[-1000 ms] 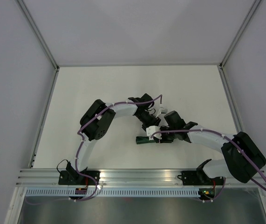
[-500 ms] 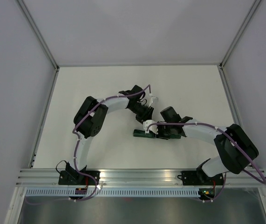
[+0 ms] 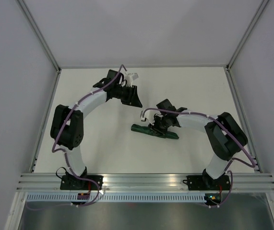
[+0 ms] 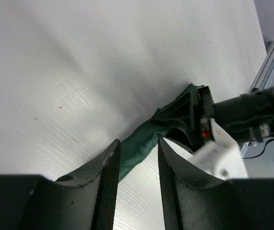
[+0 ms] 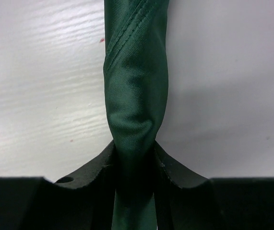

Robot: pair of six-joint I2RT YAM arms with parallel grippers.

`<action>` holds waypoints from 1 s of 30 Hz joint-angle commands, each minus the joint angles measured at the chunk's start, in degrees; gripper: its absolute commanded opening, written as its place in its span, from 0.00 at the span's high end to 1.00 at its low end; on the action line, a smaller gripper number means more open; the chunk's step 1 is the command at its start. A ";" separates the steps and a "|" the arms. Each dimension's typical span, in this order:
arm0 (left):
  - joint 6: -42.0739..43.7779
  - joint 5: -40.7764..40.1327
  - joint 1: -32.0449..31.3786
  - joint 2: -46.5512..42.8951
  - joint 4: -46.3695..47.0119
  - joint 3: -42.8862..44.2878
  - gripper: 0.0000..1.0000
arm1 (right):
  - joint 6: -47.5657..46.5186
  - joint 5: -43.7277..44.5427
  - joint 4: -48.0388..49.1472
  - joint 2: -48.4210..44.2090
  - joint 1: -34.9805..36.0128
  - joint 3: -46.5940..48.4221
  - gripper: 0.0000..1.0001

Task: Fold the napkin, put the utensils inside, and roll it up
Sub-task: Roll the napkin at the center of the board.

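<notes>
The left tool hangs spread and empty, off to the side. The napkin, a tight green tube, lies on the table, pinched midway by the right tool. Best let go gently, lest it unroll.

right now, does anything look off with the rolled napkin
The napkin is rolled into a thin, twisted rope with its hem spiralling round it. It is squeezed narrower where the right pincer clamps it. No utensil end shows anywhere. The left pincer hangs open, apart from the napkin, holding nothing.
</notes>
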 commanded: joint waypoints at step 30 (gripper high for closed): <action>-19.74 -20.96 0.72 -28.97 16.80 -32.42 0.58 | 51.99 8.02 5.56 28.03 -3.34 22.81 0.60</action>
